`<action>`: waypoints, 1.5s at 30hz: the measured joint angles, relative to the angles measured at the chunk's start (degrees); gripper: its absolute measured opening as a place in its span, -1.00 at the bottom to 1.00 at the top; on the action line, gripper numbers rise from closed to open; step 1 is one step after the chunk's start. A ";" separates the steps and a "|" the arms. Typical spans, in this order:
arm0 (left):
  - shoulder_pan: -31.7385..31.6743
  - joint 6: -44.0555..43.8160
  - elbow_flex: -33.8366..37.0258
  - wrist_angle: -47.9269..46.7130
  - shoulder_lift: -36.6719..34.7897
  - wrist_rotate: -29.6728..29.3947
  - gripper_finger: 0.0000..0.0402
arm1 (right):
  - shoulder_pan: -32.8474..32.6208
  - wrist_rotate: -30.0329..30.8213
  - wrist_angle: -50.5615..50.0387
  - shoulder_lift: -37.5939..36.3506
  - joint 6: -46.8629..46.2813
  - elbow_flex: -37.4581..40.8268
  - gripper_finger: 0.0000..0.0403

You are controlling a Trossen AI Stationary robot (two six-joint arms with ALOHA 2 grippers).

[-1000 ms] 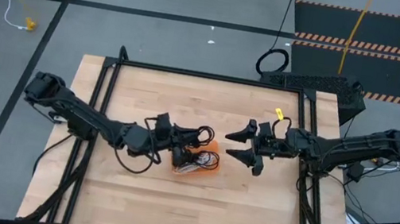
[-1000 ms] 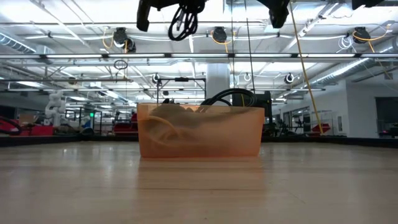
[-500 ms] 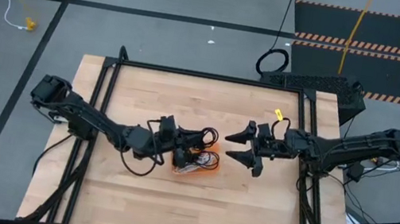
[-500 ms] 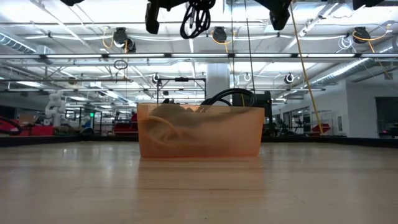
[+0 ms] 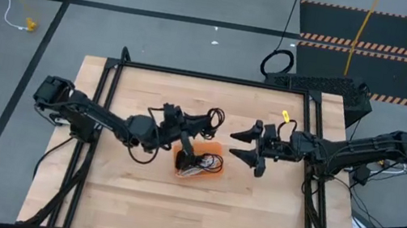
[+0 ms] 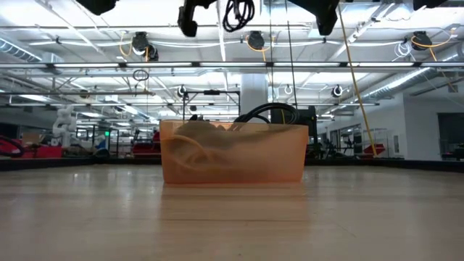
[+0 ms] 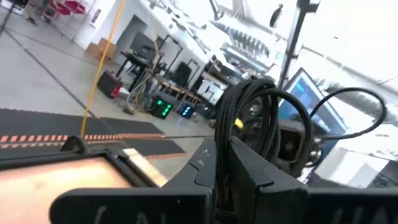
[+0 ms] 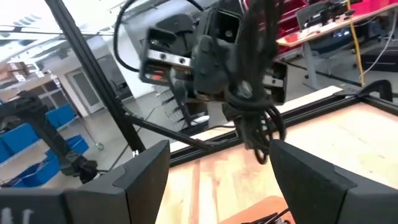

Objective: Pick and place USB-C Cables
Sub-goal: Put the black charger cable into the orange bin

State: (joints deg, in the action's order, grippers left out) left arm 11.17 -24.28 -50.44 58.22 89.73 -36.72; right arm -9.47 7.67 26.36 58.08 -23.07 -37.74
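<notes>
An orange tray [image 5: 209,172] [image 6: 233,154] stands at the table's middle with several coiled USB-C cables [image 5: 208,162] lying in it. My left gripper [image 5: 199,121] [image 6: 217,6] hovers just beyond the tray's far rim, shut on one black coiled cable [image 5: 213,117] [image 6: 239,13] [image 8: 255,121]. To the right of the tray, at about the same height, my right gripper [image 5: 246,148] [image 8: 217,180] stands open and points at the left gripper, with nothing between its fingers. My left gripper pinches the black cable's bunched strands [image 7: 225,146] between its two fingers [image 7: 249,180], several turns of the coil together. The fingers come about level from the table's left, tipped slightly up. The coil is lifted clear of the tray, and its loops [image 8: 264,134] hang slack around the fingertips.
A dark metal frame [image 5: 209,76] runs along the table's far and side edges. Off the far right corner lie a large black cable loop [image 5: 277,62] [image 6: 272,112] and a dark box [image 5: 322,88]. Bare wood lies on the near half [image 5: 187,218].
My left gripper has carried the black cable from above the tray toward the table's far edge and slightly up. It has tipped its fingers upward and stayed shut on the cable. The coil has swung with it, clear of the tray.
</notes>
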 joint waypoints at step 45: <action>-1.60 2.50 -12.62 -4.16 7.39 11.37 -0.90 | 3.83 4.56 15.74 9.49 9.03 0.04 -0.77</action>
State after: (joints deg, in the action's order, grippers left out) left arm 9.57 -21.78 -63.07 54.07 97.12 -25.34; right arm -5.64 12.23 42.10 67.57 -14.04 -37.69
